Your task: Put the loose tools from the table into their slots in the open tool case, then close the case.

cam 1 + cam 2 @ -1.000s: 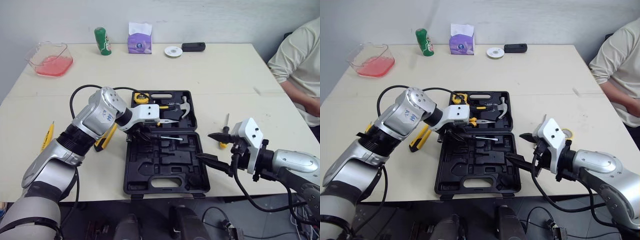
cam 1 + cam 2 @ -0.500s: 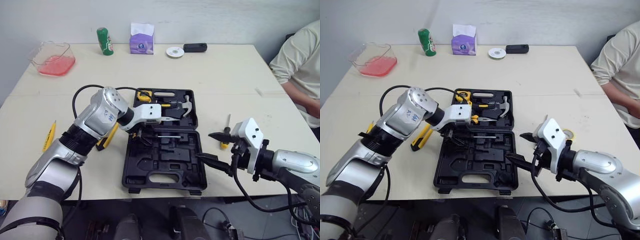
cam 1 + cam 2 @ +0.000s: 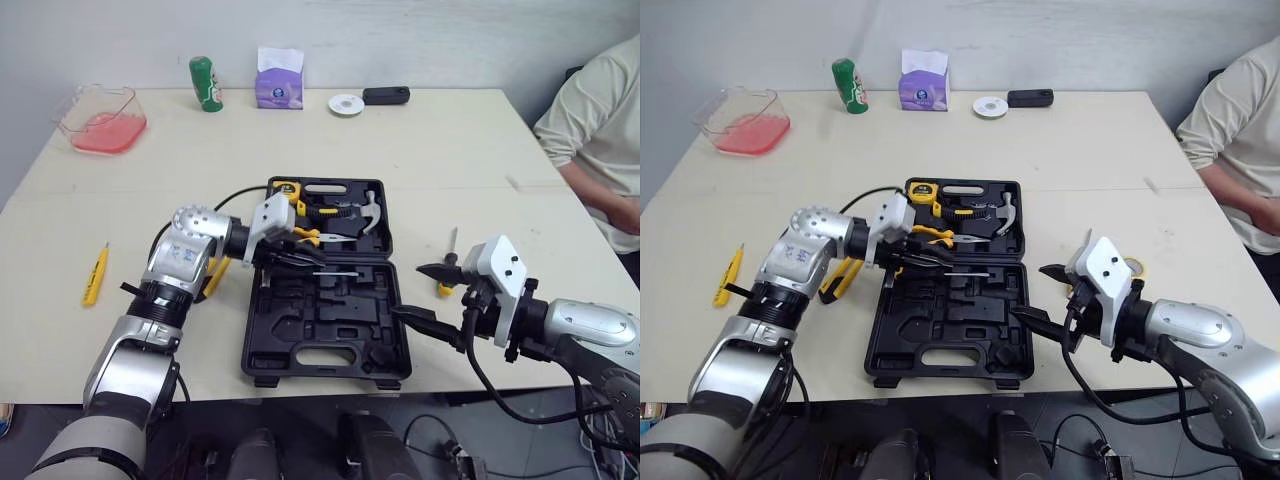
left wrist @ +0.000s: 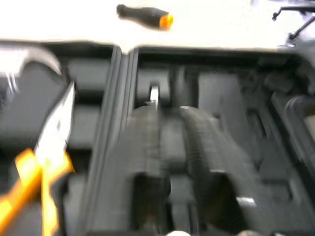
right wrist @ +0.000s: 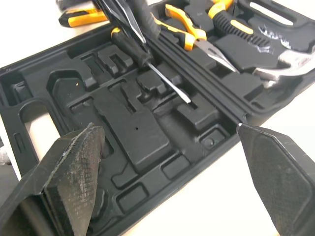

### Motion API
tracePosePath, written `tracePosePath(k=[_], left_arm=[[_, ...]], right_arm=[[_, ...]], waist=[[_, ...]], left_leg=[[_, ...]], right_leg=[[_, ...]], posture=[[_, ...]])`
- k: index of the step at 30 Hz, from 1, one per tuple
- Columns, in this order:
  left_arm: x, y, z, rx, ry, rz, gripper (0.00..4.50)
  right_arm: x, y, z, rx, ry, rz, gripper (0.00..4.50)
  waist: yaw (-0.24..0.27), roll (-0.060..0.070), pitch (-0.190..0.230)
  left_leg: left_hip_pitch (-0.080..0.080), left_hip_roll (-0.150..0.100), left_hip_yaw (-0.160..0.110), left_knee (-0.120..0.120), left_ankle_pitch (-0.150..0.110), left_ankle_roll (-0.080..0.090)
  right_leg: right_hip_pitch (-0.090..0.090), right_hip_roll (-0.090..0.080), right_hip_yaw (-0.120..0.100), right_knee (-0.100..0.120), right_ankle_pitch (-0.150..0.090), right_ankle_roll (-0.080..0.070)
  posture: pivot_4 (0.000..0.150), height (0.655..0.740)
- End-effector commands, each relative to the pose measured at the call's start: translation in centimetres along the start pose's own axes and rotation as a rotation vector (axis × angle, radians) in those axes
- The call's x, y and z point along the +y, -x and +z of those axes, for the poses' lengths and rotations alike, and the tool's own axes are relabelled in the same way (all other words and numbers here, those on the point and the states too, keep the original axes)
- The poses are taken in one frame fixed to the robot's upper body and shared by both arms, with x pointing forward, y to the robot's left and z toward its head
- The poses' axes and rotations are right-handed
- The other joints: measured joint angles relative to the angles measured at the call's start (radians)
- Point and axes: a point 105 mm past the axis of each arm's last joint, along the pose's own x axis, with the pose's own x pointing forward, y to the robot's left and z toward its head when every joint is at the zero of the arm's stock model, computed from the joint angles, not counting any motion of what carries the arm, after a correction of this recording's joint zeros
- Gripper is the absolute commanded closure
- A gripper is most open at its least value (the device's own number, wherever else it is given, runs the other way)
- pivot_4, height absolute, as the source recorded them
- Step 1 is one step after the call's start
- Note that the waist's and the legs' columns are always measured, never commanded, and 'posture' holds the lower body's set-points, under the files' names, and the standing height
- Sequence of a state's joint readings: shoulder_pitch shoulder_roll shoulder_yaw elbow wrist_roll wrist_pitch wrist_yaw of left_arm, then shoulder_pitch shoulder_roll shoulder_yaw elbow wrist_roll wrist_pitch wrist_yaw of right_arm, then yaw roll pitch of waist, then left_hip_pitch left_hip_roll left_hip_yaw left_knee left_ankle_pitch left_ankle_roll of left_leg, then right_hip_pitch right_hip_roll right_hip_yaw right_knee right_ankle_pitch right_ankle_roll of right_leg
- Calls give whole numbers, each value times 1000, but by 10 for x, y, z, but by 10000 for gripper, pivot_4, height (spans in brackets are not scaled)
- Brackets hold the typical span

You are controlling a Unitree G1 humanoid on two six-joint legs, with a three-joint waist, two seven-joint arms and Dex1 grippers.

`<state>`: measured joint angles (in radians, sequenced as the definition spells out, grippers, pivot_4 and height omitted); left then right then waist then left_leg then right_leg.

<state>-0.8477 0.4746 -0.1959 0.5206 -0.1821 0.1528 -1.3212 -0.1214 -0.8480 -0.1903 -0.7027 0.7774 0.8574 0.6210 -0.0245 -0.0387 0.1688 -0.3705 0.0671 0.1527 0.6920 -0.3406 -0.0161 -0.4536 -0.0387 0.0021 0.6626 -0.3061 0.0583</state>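
A tissue pack is standing upright. A green can is standing just left of it, with a clear tub holding something pink sitting farther left. A white disc and a black device are lying to its right; a person is sitting farther right.

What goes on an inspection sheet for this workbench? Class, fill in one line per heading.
Surface: beige table, tools scattered.
Job's things: open tool case holds hammer, pliers, tape measure, screwdriver; loose: utility knife, yellow tool, small screwdriver.
Clutter: green can, tissue pack, pink-filled tub, black device.
Grippers: left gripper over the case's screwdriver; right gripper open beside the case.
Cables: black cable loops behind the left gripper.
Surroundings: person seated at the table's right.
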Motion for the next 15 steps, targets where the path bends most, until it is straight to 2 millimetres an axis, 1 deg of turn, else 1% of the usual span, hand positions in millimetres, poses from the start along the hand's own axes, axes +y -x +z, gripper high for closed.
tracePosePath(k=[1,5,8,11,14,15], left_arm=[[5,0,-2,-4,-28,23,44583],[6,-6,-18,60,10,31,44583],[5,-9,-36,152,19,35,44583],[8,-9,-60,288,70,83,44583],[-7,-14,-76,355,78,12,44583],[-9,-16,-81,383,77,13,44583]], right_arm=[[3,-1,8,-25,31,23,0],[3,-2,9,-24,30,25,0],[3,-4,8,-22,29,27,0],[3,-4,8,-19,26,27,0],[2,-4,6,-12,22,25,0],[1,-4,5,-10,20,23,0]], waist=[[4,0,0],[15,0,0],[23,0,0],[25,0,-1],[24,4,-13],[23,5,-16]], left_leg=[[0,0,-1,0,0,0],[1,-1,-3,2,-1,2],[1,-1,-4,2,-1,2],[3,-1,-5,3,-2,3],[3,-1,-6,4,-2,4],[4,-1,-6,4,-3,5]], right_leg=[[1,0,0,0,0,0],[4,-1,-3,-2,0,1],[6,-1,-3,-2,0,1],[8,-1,-4,-3,1,1],[10,-1,-5,-3,1,1],[11,-1,-5,-3,1,1]], posture=[[1500,7400],[1500,7400],[1500,7400],[1500,7400],[1500,7400],[1500,7400]])
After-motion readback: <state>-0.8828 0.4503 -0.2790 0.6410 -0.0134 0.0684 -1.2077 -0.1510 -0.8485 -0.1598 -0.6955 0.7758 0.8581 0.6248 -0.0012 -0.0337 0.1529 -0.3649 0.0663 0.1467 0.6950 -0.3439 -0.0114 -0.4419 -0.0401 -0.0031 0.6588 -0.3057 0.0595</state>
